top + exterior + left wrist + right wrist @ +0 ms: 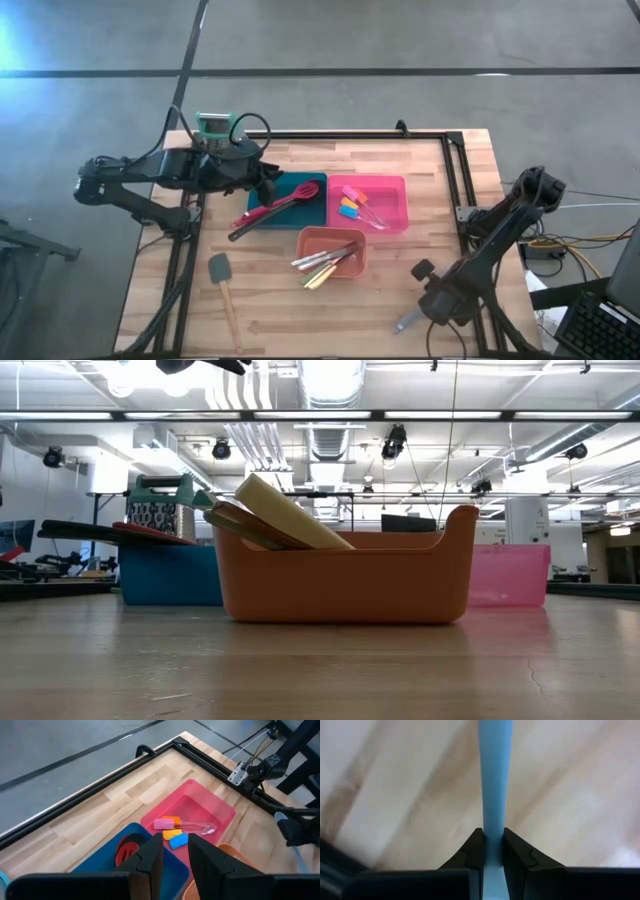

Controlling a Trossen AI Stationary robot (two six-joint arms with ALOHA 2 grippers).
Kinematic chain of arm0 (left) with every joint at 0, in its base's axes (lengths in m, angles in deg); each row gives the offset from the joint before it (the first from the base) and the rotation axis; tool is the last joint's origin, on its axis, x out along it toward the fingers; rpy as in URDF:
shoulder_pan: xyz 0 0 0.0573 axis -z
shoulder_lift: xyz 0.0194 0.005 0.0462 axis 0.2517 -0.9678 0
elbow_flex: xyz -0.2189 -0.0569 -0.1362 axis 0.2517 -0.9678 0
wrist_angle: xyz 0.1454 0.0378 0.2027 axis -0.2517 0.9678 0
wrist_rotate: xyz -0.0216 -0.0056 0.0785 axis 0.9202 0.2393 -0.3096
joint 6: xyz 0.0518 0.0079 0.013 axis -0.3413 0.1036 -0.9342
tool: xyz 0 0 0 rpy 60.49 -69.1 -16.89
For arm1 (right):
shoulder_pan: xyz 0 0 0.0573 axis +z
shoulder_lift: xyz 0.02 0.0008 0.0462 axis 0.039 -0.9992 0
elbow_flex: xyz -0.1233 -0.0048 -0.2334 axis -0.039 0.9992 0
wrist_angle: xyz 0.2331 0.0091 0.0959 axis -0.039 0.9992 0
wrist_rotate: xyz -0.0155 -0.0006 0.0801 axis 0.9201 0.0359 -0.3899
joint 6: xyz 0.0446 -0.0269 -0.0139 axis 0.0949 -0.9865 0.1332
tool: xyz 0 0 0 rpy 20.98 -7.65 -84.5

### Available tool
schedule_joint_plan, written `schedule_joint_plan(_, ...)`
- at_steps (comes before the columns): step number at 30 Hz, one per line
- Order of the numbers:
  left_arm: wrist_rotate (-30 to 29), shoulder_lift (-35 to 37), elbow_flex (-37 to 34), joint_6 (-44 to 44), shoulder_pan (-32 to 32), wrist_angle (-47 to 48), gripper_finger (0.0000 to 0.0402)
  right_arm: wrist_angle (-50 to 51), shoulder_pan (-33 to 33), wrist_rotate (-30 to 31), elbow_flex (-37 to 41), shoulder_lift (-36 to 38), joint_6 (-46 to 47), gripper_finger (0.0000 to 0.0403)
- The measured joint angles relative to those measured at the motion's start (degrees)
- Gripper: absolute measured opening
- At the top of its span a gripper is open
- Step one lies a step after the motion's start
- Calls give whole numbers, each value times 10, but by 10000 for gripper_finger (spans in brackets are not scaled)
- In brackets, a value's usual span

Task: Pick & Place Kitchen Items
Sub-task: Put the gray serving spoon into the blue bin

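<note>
My right gripper (495, 837) is near the table's front right, pointing down and shut on a slim utensil with a light-blue handle (404, 322). My left gripper (175, 857) hovers over the blue tray (300, 212); its fingers stand a little apart with nothing between them. A red spoon (290, 203) and a black spoon (262, 218) lie in that tray, their handles over its rim. Small spatulas (352, 205) lie in the pink tray (395, 190). Pastel-handled knives (325, 262) lean in the orange tray (312, 238). My right gripper pinches the light-blue handle (495, 817) between its two fingers, which come from above, point down and lie across the handle. The handle runs straight on past the fingertips, close over the wood. Whether it rests on the table or is lifted, I cannot tell.
A grey spatula with a wooden handle (224, 287) lies on the table's front left. A metal grater with a teal top (214, 126) stands at the back left, behind the blue tray. A black frame (455, 170) runs along the table's far and right sides.
</note>
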Motion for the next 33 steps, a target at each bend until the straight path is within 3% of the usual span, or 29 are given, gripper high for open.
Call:
schedule_joint_plan(9, 103, -10, 0, 8, 6, -48, 94, 49, -26, -4, -21, 108, 142, 31)
schedule_joint_plan(15, 100, -47, 8, -26, 27, -87, 94, 68, -95, -4, -35, 173, 200, 31)
schedule_joint_plan(21, 86, -107, 23, -72, 55, -176, 94, 69, -171, 20, -65, 224, 190, 31)
schedule_joint_plan(27, 53, -154, 13, -123, 85, -330, 94, 71, -218, 107, -126, 277, 163, 31)
schedule_joint_plan(33, 64, -214, 6, -218, 96, -537, 94, 66, -251, 237, -212, 311, 115, 31)
